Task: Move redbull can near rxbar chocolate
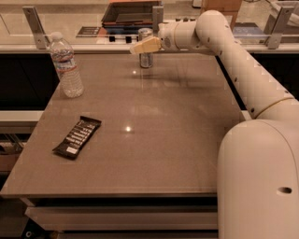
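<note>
The redbull can (146, 59) stands upright on the table (168, 140) at its far edge, near the middle. My gripper (142, 44) reaches in from the right and sits around the can's upper half. One cream finger (145, 45) crosses the front of the can; the other is hidden behind it. The jaws look open, with the can between them. The rxbar chocolate (77, 137) lies flat in its black wrapper near the table's front left, far from the can.
A clear water bottle (66, 65) stands at the table's far left. My white arm (243, 70) runs down the right side. Behind the table are a counter with a dark tray (131, 11) and metal brackets (35, 21).
</note>
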